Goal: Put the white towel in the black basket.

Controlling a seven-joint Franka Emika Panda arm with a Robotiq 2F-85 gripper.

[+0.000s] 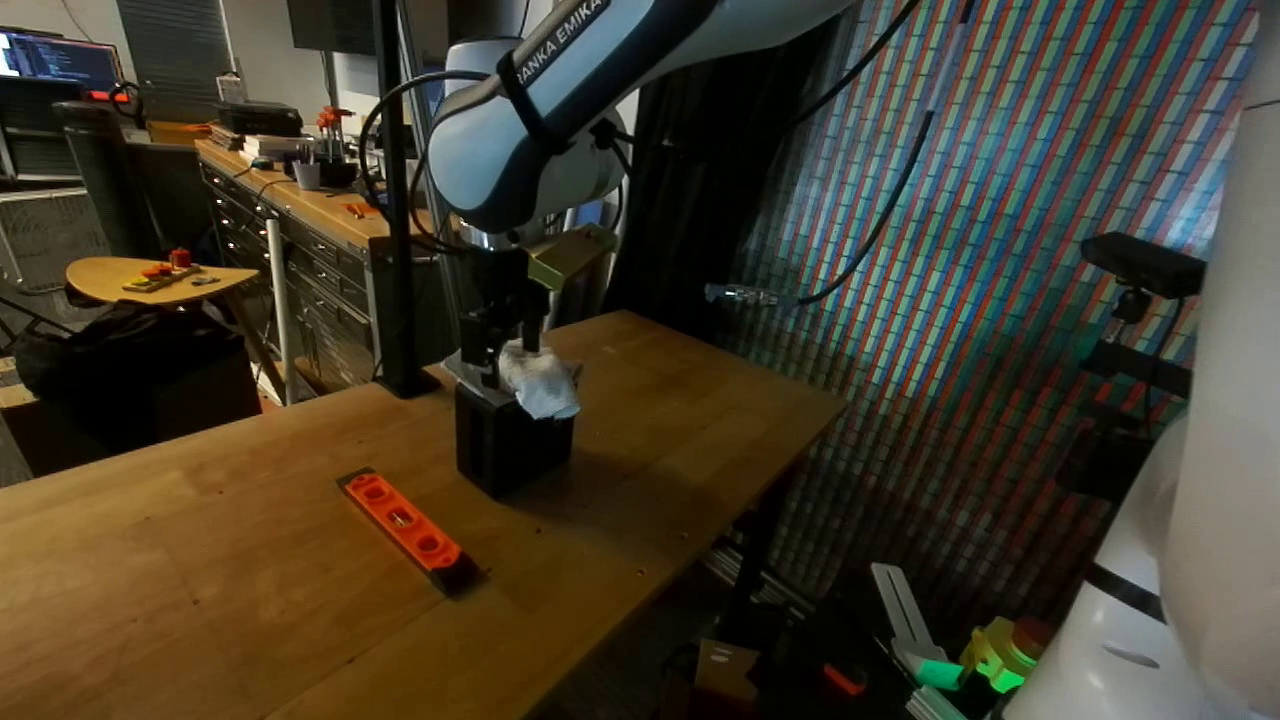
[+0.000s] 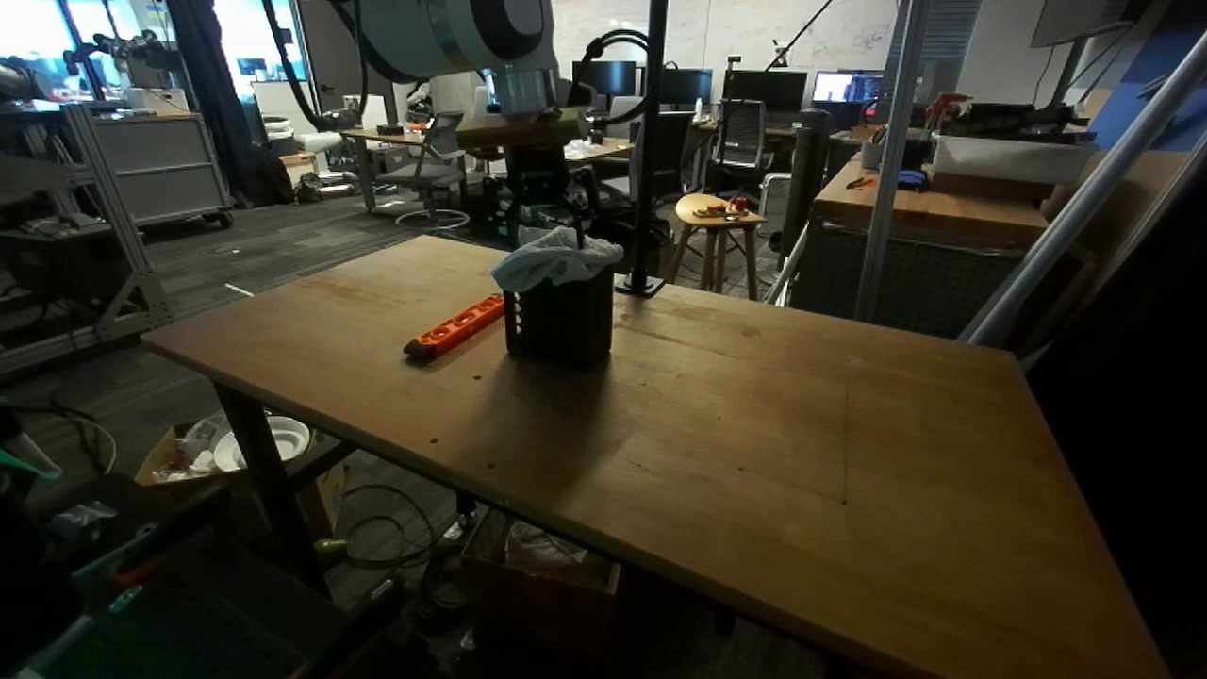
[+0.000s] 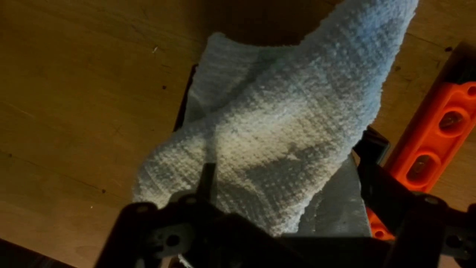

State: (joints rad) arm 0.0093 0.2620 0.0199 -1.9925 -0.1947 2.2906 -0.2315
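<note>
The white towel lies bunched over the top of the black basket in an exterior view, with one part hanging down its side. It also drapes over the basket rim in an exterior view, where the towel covers the opening. In the wrist view the towel is folded and hides most of the basket; a flat grey area shows beside it. My gripper points down at the basket's top. In the wrist view the gripper's fingers are wide apart, with towel below and between them.
An orange level lies on the wooden table close to the basket; it also shows in the wrist view. A black post stands at the table's edge near the basket and arm.
</note>
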